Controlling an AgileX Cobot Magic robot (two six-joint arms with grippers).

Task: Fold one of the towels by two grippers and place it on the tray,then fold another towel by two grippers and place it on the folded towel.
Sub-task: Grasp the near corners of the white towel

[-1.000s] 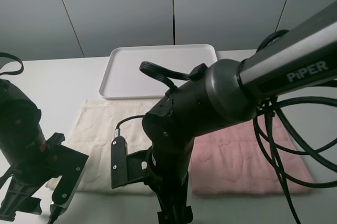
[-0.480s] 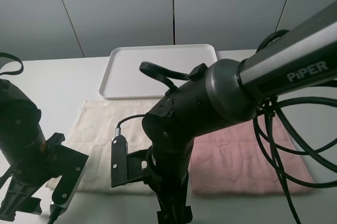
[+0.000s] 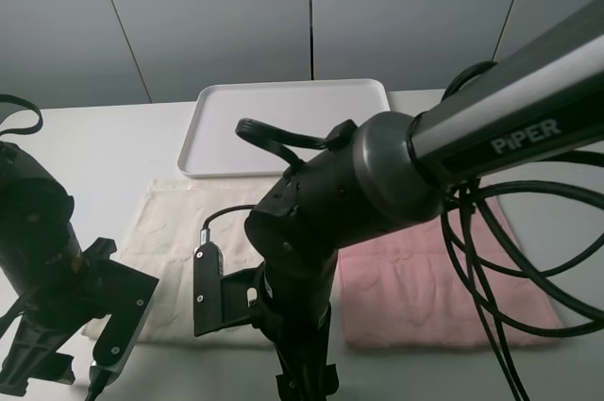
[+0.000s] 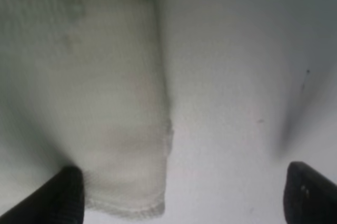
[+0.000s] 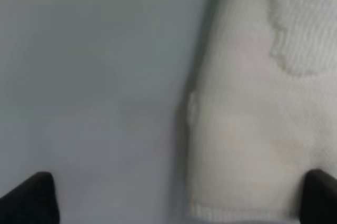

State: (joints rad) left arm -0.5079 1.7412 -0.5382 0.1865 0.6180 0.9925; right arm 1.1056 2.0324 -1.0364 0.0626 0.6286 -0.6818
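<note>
On the bench [image 3: 113,137] the tray [image 3: 247,129] waits at the far side. The cream towel [image 3: 179,231] lies flat near left, with the pink towel [image 3: 425,278] to its right. I hold my left end effector [image 4: 189,197] and right end effector [image 5: 176,200] wide open and empty over the cream towel's near corners, likely to pinch both.

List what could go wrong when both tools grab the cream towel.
Left tool: the cream towel corner lies close to one finger, bare table filling the rest of the gap, so closing may pinch only a fringe and slip. Right tool: the same off-centre overlap, so the lift may be uneven. The right arm's cables hang over the pink towel and might drag it.
</note>
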